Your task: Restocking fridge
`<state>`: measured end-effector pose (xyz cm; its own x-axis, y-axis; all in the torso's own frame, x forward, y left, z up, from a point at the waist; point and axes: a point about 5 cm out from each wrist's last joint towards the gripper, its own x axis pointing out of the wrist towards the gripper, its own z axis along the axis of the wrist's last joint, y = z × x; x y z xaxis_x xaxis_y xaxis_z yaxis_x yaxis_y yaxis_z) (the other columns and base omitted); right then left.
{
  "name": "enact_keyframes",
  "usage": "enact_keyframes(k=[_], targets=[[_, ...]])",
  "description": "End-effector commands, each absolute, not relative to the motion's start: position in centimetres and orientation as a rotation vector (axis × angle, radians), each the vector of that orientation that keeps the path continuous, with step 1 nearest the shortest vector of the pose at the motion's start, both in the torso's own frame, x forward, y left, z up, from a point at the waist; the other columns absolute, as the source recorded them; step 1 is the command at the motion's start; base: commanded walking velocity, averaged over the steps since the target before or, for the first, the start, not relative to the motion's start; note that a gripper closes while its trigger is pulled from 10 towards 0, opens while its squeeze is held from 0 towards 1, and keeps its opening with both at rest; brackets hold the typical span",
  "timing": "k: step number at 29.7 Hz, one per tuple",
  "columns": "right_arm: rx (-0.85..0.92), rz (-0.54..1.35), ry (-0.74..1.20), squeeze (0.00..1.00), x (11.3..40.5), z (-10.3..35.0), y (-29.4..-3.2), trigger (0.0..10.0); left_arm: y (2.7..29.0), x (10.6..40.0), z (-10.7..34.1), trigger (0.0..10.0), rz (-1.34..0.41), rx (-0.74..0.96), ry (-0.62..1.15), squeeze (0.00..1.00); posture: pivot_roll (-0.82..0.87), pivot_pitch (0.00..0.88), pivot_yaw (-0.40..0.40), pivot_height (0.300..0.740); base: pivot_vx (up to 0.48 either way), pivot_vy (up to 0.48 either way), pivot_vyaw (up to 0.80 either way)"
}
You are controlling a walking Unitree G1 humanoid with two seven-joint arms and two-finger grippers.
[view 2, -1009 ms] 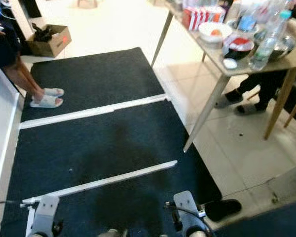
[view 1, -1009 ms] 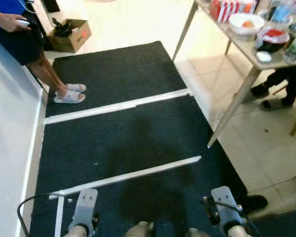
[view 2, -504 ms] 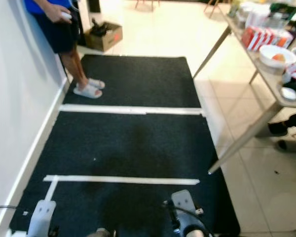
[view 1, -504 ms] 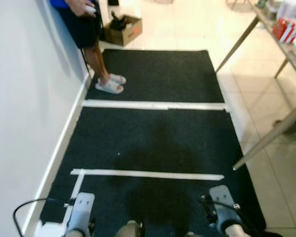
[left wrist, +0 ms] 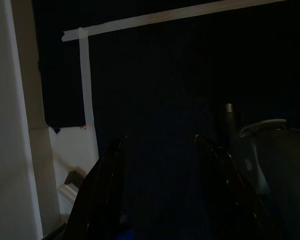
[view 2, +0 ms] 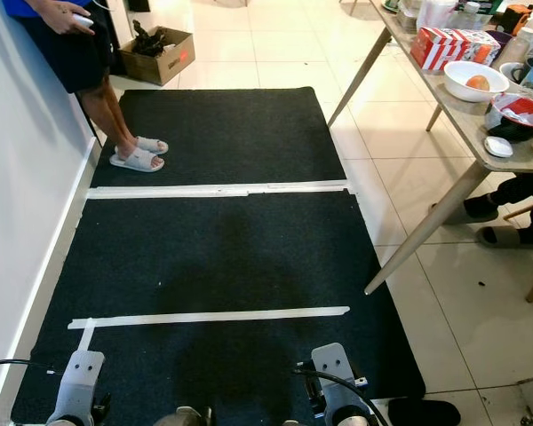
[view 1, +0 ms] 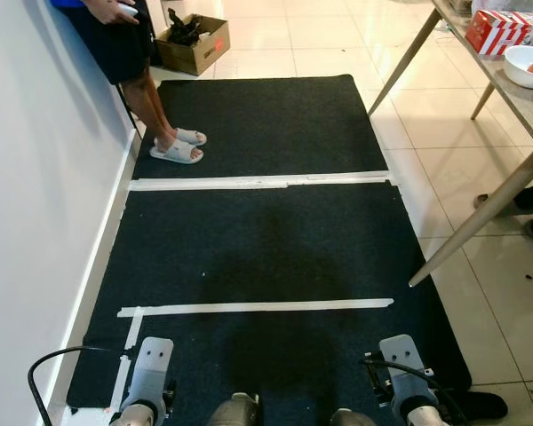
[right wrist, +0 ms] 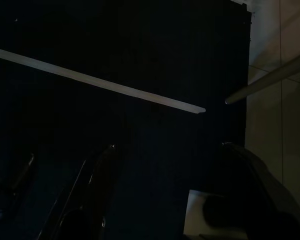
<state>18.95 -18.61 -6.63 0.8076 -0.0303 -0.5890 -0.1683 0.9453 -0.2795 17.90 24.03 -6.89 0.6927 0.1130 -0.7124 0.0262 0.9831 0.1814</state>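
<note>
Both arms hang idle over a dark carpet [view 1: 266, 240]. The left gripper [left wrist: 160, 140] is open with nothing between its black fingers [left wrist: 107, 185], near a corner of white tape [left wrist: 82, 36]. The right gripper [right wrist: 168, 147] is open too, just short of a white tape line [right wrist: 115, 88]. Their silver wrists show as the left wrist [view 1: 149, 373] and the right wrist [view 1: 400, 368] in the head views. On a wooden table [view 2: 480, 142] at the right stand a red-and-white carton [view 2: 449, 44], a white bowl [view 2: 475, 80] with an orange item, and a red-lined bowl [view 2: 515, 115].
A white wall [view 1: 35, 204] runs along my left. A person [view 1: 124, 44] in white sandals [view 1: 179, 147] stands on the carpet's far left corner. Behind is a cardboard box [view 1: 194, 40]. A slanted table leg [view 2: 417, 235] reaches the carpet's right edge. Someone's feet [view 2: 493, 222] rest under the table.
The whole view has swung as the camera turned, bringing the wall in on the left and then more of the table back. Both arms still hang low.
</note>
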Motion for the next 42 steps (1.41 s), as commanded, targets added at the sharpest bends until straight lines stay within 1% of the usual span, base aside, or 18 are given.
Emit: enact_keyframes(k=[1, 12, 42], targets=[[-0.325, 0.069, 0.648, 0.0, 18.31, -6.94, -18.92, 10.0, 23.65, 17.38, -7.23, 10.0, 0.04, 0.184, 0.818, 0.0, -0.07, 0.168, -0.018, 0.727, 0.285, 0.0, 0.0], [-0.323, 0.07, 0.648, 0.0, 18.32, -6.93, -18.94, 10.0, 23.67, 17.91, -6.89, 10.0, 0.037, 0.197, 0.792, 0.0, -0.07, 0.165, -0.017, 0.727, 0.417, 0.0, 0.0], [-0.322, 0.072, 0.652, 0.0, 18.27, -6.97, -18.96, 10.0, 23.91, 17.55, -7.09, 10.0, 0.04, 0.204, 0.814, 0.0, -0.07, 0.161, -0.014, 0.727, 0.403, 0.0, 0.0]])
